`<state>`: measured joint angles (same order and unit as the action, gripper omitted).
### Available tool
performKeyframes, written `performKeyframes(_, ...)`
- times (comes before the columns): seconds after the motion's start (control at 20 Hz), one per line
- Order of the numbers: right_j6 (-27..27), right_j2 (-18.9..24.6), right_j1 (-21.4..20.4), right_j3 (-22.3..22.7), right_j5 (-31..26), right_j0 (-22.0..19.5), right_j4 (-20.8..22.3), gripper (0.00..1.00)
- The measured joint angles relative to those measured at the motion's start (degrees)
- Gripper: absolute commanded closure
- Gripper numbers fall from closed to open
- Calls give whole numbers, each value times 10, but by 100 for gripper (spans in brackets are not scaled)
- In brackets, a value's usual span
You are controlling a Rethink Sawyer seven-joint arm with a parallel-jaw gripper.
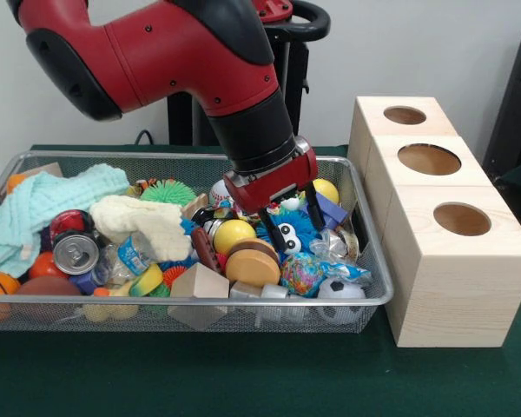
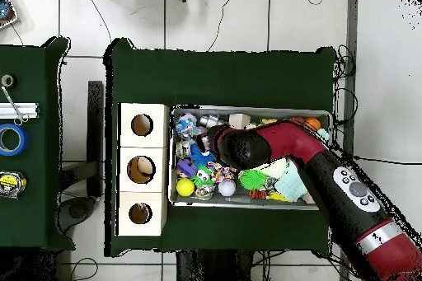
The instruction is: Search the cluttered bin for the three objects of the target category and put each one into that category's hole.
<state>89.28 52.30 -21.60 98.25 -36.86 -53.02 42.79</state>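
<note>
Claw (image 1: 291,233) spread apart, lowered into the bin (image 1: 365,300) astride a blue googly-eyed toy (image 1: 288,233). Straddling suggests an intended pickup; the hole (image 1: 405,115) waits alongside.

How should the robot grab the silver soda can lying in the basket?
Probably from above, jaws closing across the round sides of the soda can. It lies tipped in the bin with its lid facing the front camera, so the curved body is the narrowest grip. The red ball and towel crowd it, so come straight down.

Arm (image 1: 182,52) bent downward, pincer (image 1: 291,228) fingers spread apart.
</note>
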Motion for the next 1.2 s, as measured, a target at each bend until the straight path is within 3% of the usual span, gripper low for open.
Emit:
performKeyframes(0.6,0,-3,41,-3,21,24,33,0)
performKeyframes(1.2,0,-6,51,-15,31,25,42,0)
